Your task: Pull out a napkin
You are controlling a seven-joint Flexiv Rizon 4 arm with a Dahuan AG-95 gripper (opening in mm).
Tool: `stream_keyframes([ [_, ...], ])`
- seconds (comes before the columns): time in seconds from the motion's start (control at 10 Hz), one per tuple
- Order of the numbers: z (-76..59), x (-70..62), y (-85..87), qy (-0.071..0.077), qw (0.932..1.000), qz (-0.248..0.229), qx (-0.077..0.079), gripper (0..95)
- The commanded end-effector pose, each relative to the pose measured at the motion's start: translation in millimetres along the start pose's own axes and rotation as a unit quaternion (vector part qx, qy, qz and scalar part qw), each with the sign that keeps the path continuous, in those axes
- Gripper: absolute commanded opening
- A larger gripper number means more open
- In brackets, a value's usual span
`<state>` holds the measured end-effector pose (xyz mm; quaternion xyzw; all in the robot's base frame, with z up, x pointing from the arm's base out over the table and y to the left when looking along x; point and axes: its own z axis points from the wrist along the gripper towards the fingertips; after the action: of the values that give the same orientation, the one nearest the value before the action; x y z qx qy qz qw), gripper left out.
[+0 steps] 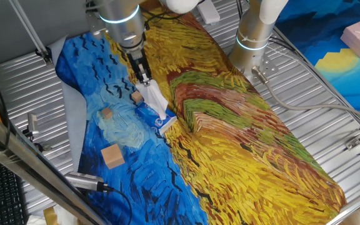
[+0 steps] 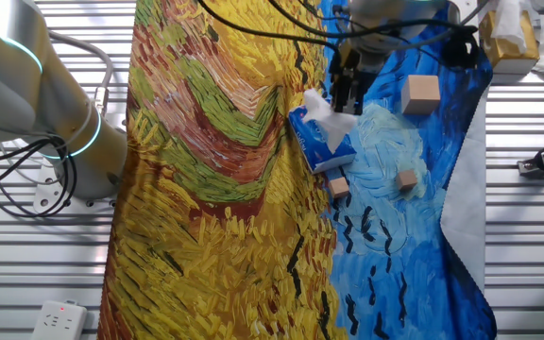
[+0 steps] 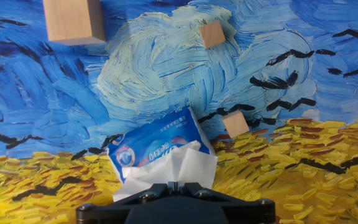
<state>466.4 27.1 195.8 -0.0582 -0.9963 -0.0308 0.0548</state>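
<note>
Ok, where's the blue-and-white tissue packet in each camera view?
One fixed view: the blue-and-white tissue packet lies centre-left, below the gripper.
The other fixed view: right of centre, upper half.
Hand view: bottom centre, the white napkin sticking out.
Shared landmark: the small tan wooden cube beside it.

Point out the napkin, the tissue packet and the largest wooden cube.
napkin [image 3: 182, 167], hand view, middle of the white sheet.
tissue packet [image 3: 154, 146], hand view, blue printed face.
largest wooden cube [image 3: 73, 20], hand view, its top face.
</note>
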Motion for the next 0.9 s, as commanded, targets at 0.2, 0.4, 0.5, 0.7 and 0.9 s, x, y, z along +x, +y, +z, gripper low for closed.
stream_keyframes([
  [0.2, -10.3, 6.5, 2.7, 0.000, 1.0000, 0.000, -0.001, 0.0],
  [0.4, -16.0, 9.8, 4.2, 0.000, 1.0000, 0.000, -0.002, 0.0],
  [0.5, -20.0, 11.9, 5.3, 0.000, 1.0000, -0.001, -0.001, 0.0],
  [0.7, -29.2, 17.3, 8.3, 0.001, 1.0000, 0.001, -0.001, 0.0],
  [0.9, -35.9, 21.6, 10.7, 0.001, 1.0000, 0.001, -0.001, 0.0],
])
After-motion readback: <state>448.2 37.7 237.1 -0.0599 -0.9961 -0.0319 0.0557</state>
